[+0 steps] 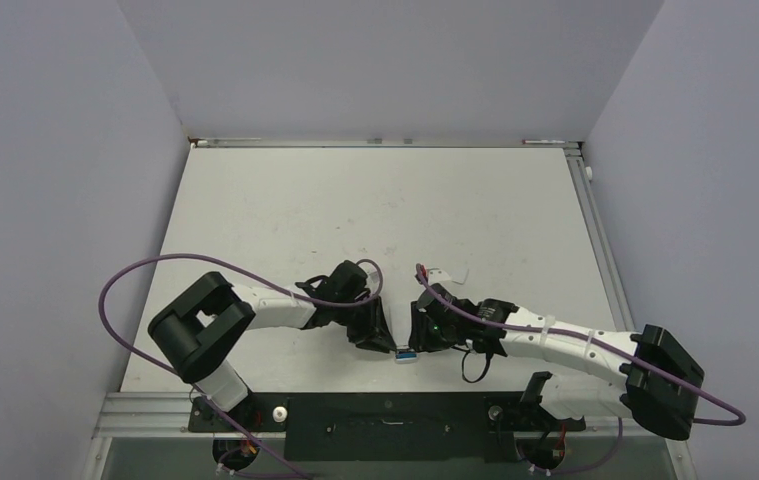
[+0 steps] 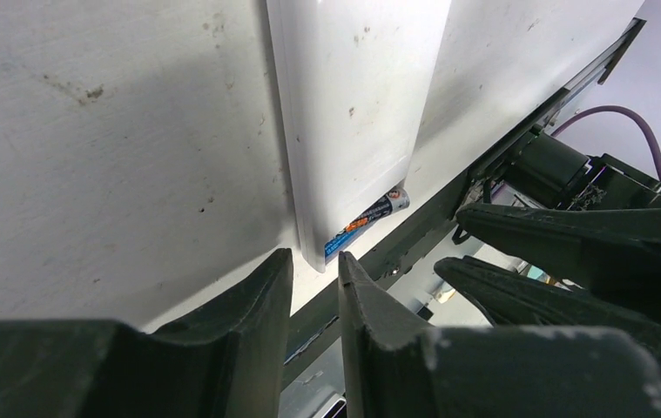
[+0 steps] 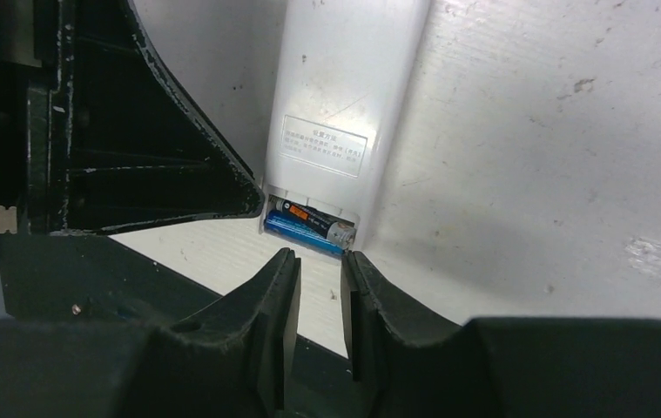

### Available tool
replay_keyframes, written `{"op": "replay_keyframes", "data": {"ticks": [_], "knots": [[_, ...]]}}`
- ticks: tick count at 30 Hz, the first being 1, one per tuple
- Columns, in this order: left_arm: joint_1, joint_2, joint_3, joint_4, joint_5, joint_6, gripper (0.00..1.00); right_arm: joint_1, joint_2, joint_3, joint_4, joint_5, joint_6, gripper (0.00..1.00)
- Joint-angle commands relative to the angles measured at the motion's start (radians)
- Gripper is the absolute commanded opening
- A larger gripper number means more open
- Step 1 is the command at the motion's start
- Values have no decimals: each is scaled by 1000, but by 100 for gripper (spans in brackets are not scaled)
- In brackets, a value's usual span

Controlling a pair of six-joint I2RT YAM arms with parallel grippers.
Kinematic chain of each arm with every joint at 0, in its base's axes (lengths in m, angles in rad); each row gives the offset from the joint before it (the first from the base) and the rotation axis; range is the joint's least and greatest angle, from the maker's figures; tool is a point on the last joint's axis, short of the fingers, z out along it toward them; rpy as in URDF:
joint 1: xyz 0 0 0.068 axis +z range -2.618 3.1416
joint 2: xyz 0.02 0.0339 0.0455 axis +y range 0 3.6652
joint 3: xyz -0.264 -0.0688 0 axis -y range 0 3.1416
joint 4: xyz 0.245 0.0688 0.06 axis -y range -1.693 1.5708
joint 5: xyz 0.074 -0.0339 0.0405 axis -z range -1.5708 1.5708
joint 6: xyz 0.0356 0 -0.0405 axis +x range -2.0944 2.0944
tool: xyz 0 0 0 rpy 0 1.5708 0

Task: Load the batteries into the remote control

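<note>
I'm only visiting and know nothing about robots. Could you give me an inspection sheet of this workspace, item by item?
Surface: white table, scuffed and speckled.
Job's things: remote lies back up near the table's near edge, its end compartment uncovered. The black battery and blue battery sit side by side inside.
Clutter: small white piece beyond the right arm, too small to identify.
Hands: left hand and right hand meet at the remote's battery end, jaws narrowly apart, holding nothing.
Cables: purple cable loops off the left arm; another runs along the right arm.
Surroundings: plain pale walls on three sides.
</note>
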Motion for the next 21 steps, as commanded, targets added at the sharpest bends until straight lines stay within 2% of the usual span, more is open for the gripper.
{"op": "replay_keyframes", "data": {"ticks": [1,8,21], "knots": [[-10,15,7,59,-2,-4,21,-8,16,-13,60,-25,32,24],[-15,32,7,72,7,-9,13,-8,40,-25,77,-33,51,19],[-16,33,7,72,6,-9,9,-8,87,-30,92,-11,65,11]]}}
